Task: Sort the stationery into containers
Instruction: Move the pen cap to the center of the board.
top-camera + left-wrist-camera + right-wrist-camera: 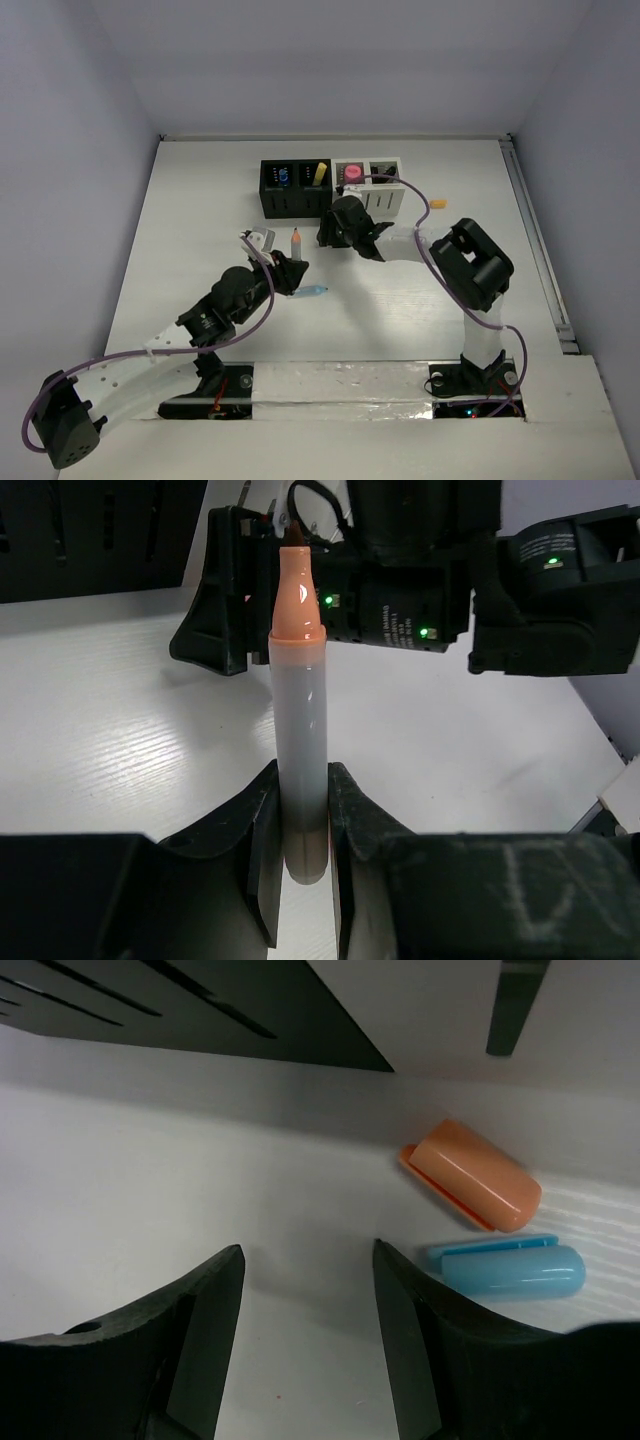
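The left gripper (300, 825) is clamped on the lower barrel of a grey marker (298, 710) with an orange tip, held just in front of the row of 4 containers (290, 205). The right gripper (308, 1260) hangs close to the containers' front, fingers spread wide around nothing. An orange cap (470, 1175) and a blue cap (512, 1268) lie side by side near the containers.

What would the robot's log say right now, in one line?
left jaws: shut on orange-tipped pen | right jaws: open, empty, near orange cap and blue cap | containers: pen not in yet
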You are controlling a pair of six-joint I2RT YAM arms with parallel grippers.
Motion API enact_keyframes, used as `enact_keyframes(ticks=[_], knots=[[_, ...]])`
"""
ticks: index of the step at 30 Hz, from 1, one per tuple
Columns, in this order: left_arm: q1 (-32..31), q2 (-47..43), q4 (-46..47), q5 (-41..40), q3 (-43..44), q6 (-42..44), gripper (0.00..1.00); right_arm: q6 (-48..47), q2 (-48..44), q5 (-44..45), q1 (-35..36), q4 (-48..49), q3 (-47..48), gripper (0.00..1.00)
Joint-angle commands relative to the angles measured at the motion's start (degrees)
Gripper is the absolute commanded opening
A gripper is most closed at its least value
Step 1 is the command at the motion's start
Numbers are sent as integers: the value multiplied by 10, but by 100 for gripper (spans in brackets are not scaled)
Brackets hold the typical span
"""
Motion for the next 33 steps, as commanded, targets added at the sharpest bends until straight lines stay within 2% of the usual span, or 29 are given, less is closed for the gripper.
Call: enact_keyframes(ticks=[1, 7, 13, 18, 25, 30, 33], knots=[[0, -2, 31, 4, -2, 5, 0, 13, 22, 44, -3, 36, 30, 61], [0, -6, 25, 4, -4, 4, 0, 3, 8, 101, -9, 29, 2, 61], [0, 11, 33, 8, 2, 5, 0, 6, -1, 110, -32, 12, -15, 65], [0, 18, 37, 11, 6, 6, 0, -1, 17, 117, -32, -6, 11, 73], [0, 17, 33, 12, 5, 6, 0, -23, 48, 142, -32, -29, 46, 74], [0, 21, 33, 14, 8, 5, 0, -45, 66, 161, -32, -32, 62, 67], [0, 20, 33, 15, 8, 5, 0, -59, 64, 167, -32, -26, 57, 57]])
